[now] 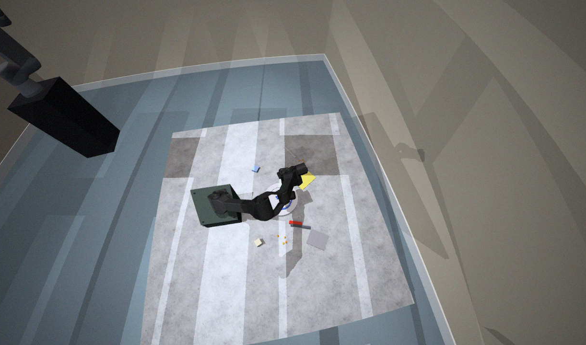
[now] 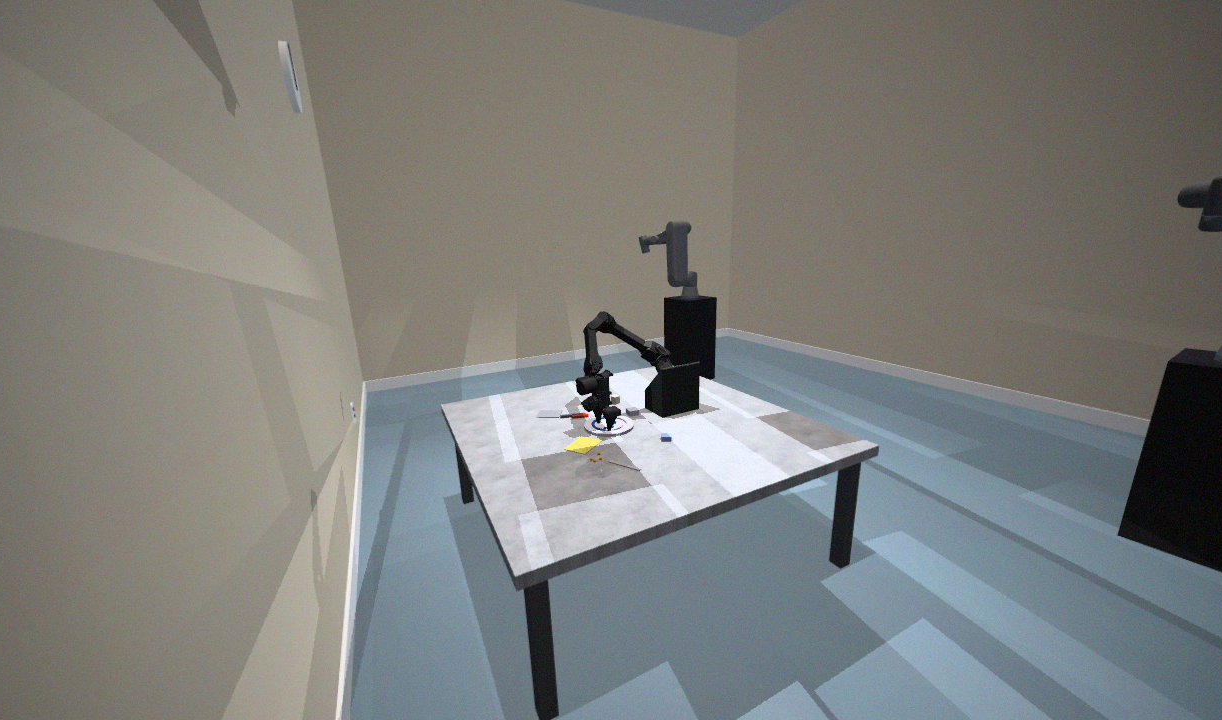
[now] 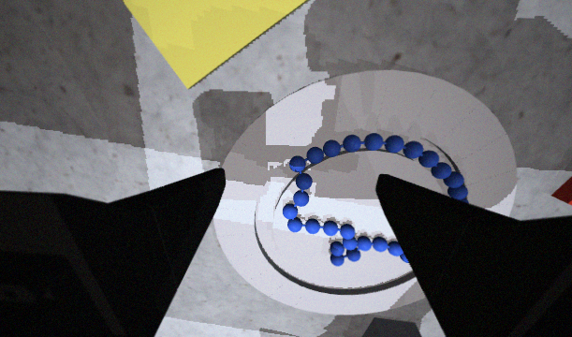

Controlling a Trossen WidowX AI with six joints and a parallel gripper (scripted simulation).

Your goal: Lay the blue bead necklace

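Blue bead necklace [image 3: 365,142], a string of round glossy beads, is seen lying on the round white bead board [image 3: 482,136]. Part of the string follows the thin dark circular groove along the far arc; from its left end the string turns inward and runs across the board's flat centre, passing a small bunched cluster of beads and carrying on to the right. The right-hand stretch is hidden behind one finger, so its course there cannot be told. The black parallel-jaw pincer [image 3: 300,184] is held above the board with its fingers spread wide, nothing gripped between them; the necklace is not touched by either finger. A flat yellow square sheet [image 3: 206,28] is noted on the grey mottled table [image 3: 56,145] just beyond the board. In the top view a red-and-grey bar-shaped tool [image 1: 298,224] lies near the board, with a flat grey square tile [image 1: 317,239], a small cream cube [image 1: 258,242] and a small light-blue block [image 1: 255,168] scattered farther off.
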